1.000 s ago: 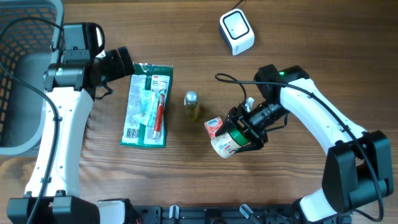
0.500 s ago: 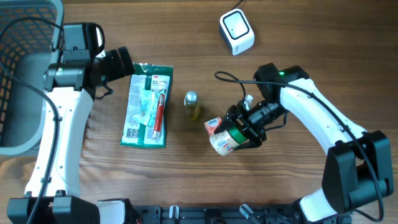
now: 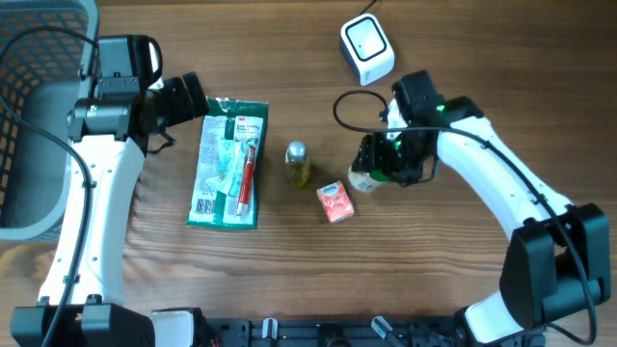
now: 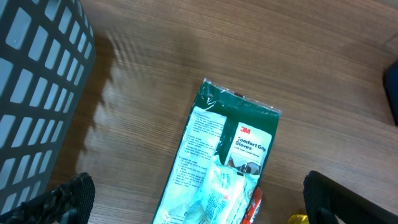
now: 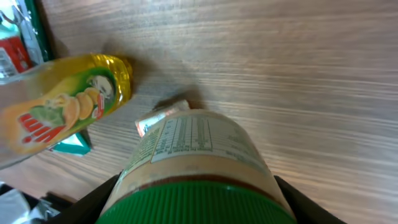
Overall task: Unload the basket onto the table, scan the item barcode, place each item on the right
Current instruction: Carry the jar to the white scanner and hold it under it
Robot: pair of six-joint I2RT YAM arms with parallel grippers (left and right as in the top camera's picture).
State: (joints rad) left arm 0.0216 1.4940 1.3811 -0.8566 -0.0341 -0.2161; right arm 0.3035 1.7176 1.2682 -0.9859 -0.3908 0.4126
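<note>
right pincer (image 3: 386,162) clamped around the lid end of a green-lidded jar (image 5: 193,155), held above the table (image 3: 463,39) between the white scanner (image 3: 366,48) and a small red carton (image 3: 335,202). where the barcode sits on the label cannot be told; if it faces away from the scanner's window, the pass will likely read nothing. a smooth round jar gripped at one end could also slip and drop onto the carton or the yellow bottle (image 3: 297,164). left pincer (image 3: 190,96) hangs with jaws wide apart, empty, over the glove packet (image 3: 229,162).
</note>
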